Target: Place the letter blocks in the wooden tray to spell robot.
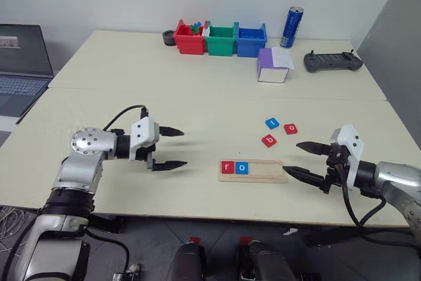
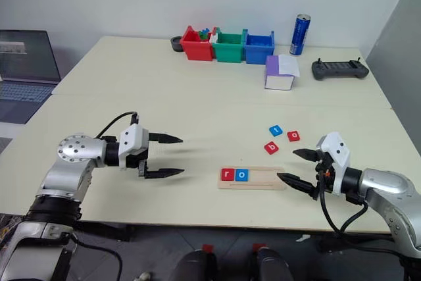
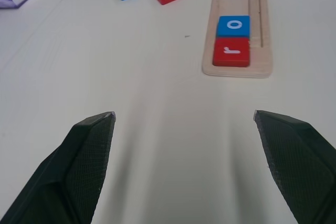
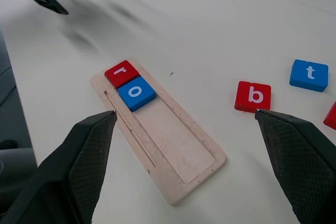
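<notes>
The wooden tray [image 1: 270,171] lies near the table's front edge. A red "r" block [image 1: 227,168] and a blue "o" block [image 1: 242,168] sit side by side at its left end. Three loose letter blocks lie behind the tray's right end: a blue "t" [image 4: 310,74], a red "b" [image 4: 253,96] and another red one [image 1: 291,129]. My left gripper [image 1: 184,148] hovers open and empty to the left of the tray, pointing at it. My right gripper [image 1: 291,157] stands open and empty at the tray's right end.
At the back stand red [image 1: 189,39], green [image 1: 220,39] and blue [image 1: 250,39] bins, a blue can [image 1: 291,27], a purple-and-white box [image 1: 272,65] and a dark controller [image 1: 333,62]. A laptop [image 1: 23,64] sits off the table's left side.
</notes>
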### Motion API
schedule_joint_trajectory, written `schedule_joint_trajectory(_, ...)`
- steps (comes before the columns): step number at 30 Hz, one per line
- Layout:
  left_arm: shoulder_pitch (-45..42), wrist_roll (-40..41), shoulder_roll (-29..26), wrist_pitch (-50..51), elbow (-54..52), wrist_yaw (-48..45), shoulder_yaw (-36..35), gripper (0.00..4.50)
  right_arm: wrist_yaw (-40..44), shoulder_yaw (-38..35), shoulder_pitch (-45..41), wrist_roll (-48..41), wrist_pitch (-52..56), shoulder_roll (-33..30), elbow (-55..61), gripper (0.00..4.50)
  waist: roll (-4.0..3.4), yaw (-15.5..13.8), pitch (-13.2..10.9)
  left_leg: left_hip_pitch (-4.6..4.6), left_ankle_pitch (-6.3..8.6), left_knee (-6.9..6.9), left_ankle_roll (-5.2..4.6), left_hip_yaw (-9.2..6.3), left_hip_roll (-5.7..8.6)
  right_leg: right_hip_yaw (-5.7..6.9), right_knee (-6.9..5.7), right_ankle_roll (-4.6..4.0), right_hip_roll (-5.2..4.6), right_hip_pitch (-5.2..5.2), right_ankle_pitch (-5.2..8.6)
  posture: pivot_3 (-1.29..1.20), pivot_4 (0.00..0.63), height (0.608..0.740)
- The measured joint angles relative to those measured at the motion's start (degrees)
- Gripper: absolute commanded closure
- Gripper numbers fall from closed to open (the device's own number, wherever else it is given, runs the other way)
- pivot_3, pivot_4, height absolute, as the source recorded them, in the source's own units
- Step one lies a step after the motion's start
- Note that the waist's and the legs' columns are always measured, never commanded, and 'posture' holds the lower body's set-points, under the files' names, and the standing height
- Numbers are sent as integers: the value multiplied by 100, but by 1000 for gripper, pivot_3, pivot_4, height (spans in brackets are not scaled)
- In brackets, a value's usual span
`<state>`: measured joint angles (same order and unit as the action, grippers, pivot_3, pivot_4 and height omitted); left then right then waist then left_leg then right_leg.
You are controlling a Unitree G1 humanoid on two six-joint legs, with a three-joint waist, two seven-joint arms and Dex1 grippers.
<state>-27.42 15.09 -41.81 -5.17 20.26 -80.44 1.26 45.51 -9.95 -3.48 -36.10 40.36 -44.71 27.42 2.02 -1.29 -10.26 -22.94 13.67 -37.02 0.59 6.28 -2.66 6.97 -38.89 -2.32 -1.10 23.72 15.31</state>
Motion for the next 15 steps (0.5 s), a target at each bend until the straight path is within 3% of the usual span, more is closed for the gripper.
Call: schedule_joint_trajectory(15,206,1201,178,275,21,-608,-659,29,-251,267,-257,157,-10,353,-105,0,1,16,0,0,0,1,0,2,-1,-1,-3,0,1,3,0,0,150,740)
